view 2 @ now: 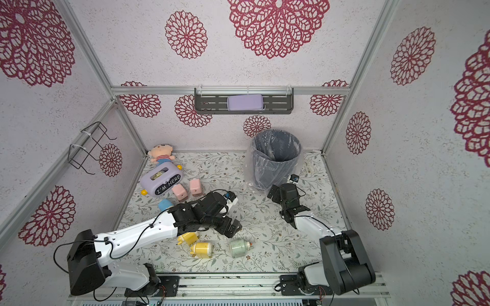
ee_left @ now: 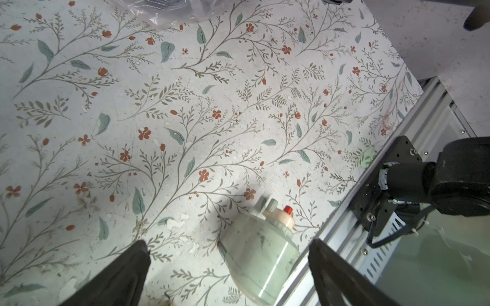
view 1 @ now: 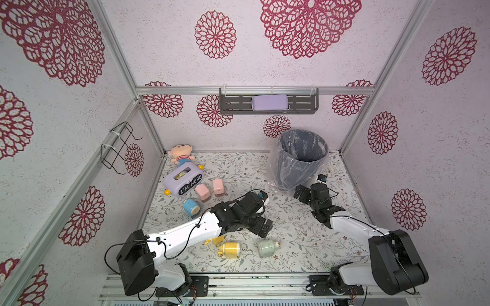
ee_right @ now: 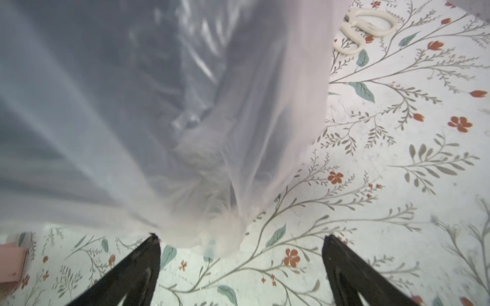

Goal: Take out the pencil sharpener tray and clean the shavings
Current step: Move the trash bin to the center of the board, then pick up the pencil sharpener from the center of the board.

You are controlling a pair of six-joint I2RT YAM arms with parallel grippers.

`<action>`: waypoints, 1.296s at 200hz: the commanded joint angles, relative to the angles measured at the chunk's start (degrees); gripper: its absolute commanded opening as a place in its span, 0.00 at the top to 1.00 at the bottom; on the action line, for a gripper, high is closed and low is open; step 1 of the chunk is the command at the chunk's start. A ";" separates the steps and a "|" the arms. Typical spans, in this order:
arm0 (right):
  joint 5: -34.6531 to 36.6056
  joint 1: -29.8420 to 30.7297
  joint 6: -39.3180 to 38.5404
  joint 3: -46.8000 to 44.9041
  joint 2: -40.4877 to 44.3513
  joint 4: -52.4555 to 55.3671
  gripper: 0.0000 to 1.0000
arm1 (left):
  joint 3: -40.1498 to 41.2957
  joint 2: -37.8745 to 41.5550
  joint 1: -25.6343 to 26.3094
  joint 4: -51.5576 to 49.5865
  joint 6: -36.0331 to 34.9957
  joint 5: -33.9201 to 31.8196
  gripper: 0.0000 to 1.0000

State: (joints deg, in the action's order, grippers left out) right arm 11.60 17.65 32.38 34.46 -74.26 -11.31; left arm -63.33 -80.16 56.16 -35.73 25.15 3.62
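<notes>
Floral-print tabletop (view 1: 291,169), flecked with debris. Walls (view 1: 265,69) papered with red medallions. On back wall, one shelf (view 1: 228,106) with one lilac case (view 1: 269,102). One lined bin (view 1: 302,159), back right. Two pink sharpeners (view 1: 202,192), one blue sharpener (view 1: 191,208), two yellow sharpeners (view 1: 230,249). One green sharpener (view 1: 267,248), on side near front edge, just beside left gripper (ee_left: 229,243), spread wide, holding nothing. Right gripper (ee_right: 241,236) likewise spread, empty, close to bin liner.

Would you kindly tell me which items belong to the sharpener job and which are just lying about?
Job: pale green round plastic pencil sharpener; grey plastic-lined waste bin.
Lying about: plush doll; lilac plastic "I'M HERE" box; white scissors; lilac case.
</notes>
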 commanded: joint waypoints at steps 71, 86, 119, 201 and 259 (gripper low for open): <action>-1.79 -0.17 2.00 -8.76 17.03 8.47 0.01 | -12.30 -10.45 2.41 -17.13 -6.24 8.51 0.03; -2.11 -0.41 2.10 -10.35 17.31 5.29 0.01 | -14.38 -13.09 2.80 -18.77 -6.76 8.50 0.03; -1.83 -1.64 2.02 -11.88 17.57 4.74 0.01 | -17.44 -18.29 4.97 -21.78 -8.22 8.29 0.02; -3.90 -2.58 2.85 -11.61 18.37 5.77 0.01 | -18.67 -24.84 9.39 -23.51 -8.00 5.63 0.00; -4.41 -2.64 3.04 -11.84 19.33 6.21 0.01 | -18.94 -27.42 9.76 -23.01 -8.45 4.32 0.08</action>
State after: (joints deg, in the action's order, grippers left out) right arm 7.55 15.25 34.61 22.15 -56.75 -4.82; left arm -81.38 -106.80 65.32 -58.35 17.43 8.91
